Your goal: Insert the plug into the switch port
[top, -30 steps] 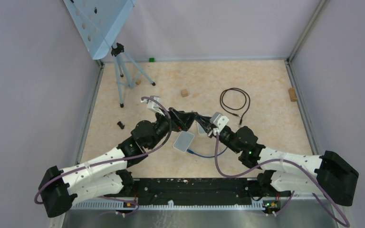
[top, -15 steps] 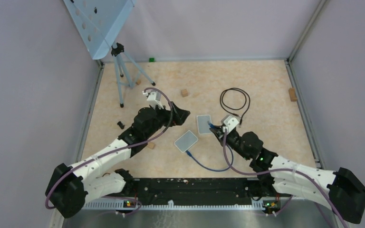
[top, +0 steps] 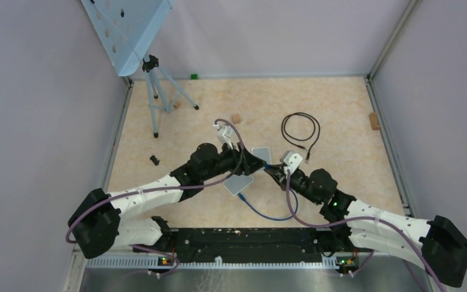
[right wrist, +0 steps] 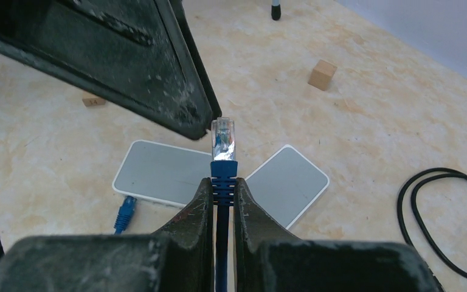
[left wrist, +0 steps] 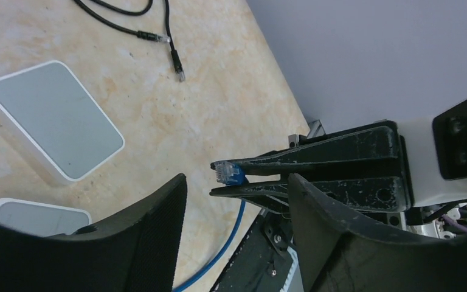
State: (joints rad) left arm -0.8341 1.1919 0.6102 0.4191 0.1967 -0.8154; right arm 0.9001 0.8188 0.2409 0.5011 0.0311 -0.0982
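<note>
Right wrist view: right gripper (right wrist: pixel 222 185) jaws pinch the blue plug (right wrist: pixel 222 140) by its boot, long axis in line w/ the fingers, clear tip pointing straight out past them, held above the table (right wrist: pixel 371 121) over the gap btwn one flat white box (right wrist: pixel 158 173) and a second box (right wrist: pixel 289 182). Left gripper (left wrist: pixel 237 177) jaws are spread, plug tip btwn them w/o touching. Beige stone-look surface, pale lilac walls (right wrist: pixel 438 24).

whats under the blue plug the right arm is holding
Below the blue plug, pinched in the right end effector, lie two flat boxes: the left box and the right box. The end effector covers where their near corners meet, and no port shows.
</note>
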